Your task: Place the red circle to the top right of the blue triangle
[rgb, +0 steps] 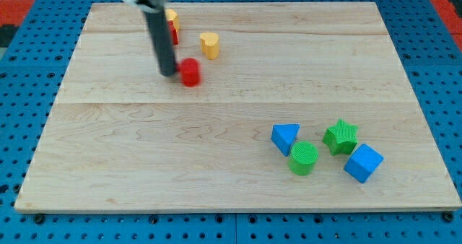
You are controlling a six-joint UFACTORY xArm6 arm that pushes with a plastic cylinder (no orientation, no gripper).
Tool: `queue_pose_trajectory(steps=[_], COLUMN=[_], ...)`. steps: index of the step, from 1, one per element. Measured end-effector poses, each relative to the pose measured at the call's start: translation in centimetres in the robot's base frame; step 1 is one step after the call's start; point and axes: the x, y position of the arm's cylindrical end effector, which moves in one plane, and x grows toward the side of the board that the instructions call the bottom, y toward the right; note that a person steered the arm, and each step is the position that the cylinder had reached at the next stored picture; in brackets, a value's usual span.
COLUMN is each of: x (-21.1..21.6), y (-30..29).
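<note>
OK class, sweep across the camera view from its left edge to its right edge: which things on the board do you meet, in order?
My tip → red circle → yellow heart → blue triangle → green cylinder → green star → blue cube. I leave out the red and yellow blocks partly hidden behind the rod.

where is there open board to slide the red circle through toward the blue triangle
Bare board runs from the red circle, beside my tip, to the blue triangle. It is crowded around the green cylinder, green star and blue cube.
</note>
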Motion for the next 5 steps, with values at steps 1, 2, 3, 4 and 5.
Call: queue_pose_trajectory(steps=[1, 2, 3, 4, 5], x=[0.0, -3.6, 2.3, 5.3, 2.5], y=[5.9, 5.1, 10.4, 12.9, 12.7])
